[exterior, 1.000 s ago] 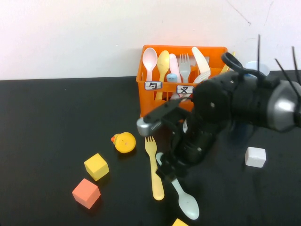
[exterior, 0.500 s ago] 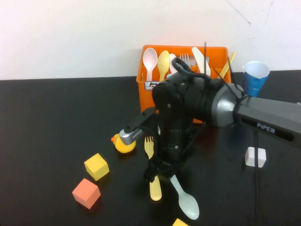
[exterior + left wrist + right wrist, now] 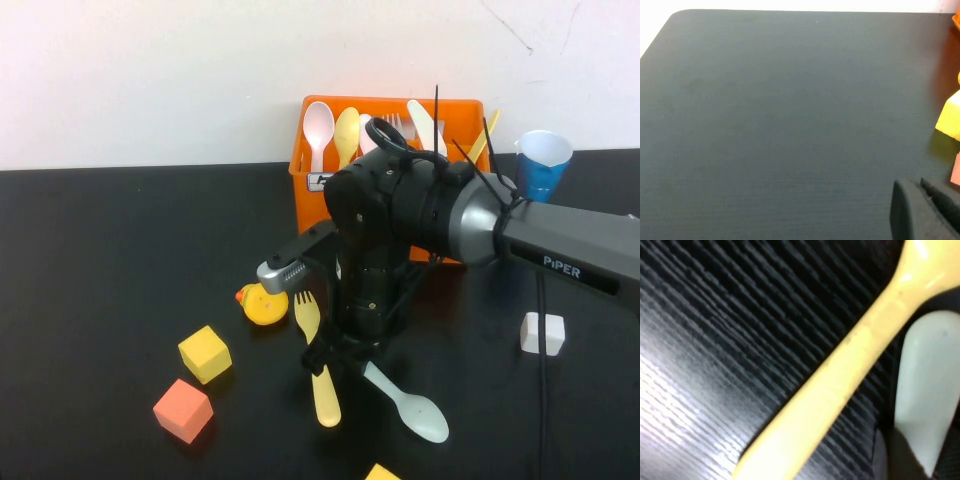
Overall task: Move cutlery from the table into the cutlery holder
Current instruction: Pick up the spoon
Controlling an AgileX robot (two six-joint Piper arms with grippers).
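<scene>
- Compared with half a second ago, the pale mint-green plastic spoon (image 3: 408,404) is seen swung round on the glossy black surface (image 3: 120,250), its bowl now further toward the robot's right, and the yellow plastic fork (image 3: 317,358) is nudged slightly.
- The right claw (image 3: 335,355) is held low at the two handles; its fingers are hidden by the arm, so their spread cannot be told, and nothing is lifted.
- It is judged that the grasp is not yet secured and both pieces remain outside the orange slotted plastic crate (image 3: 385,185).
- The left claw (image 3: 925,212) is parked apart over bare surface; it is closed and empty.
- Counted loose: one fork, one spoon, one yellow duck toy (image 3: 264,304), two yellow cubes (image 3: 205,353), one orange cube (image 3: 183,410), one white cube (image 3: 543,333), one blue cup (image 3: 543,163).
</scene>
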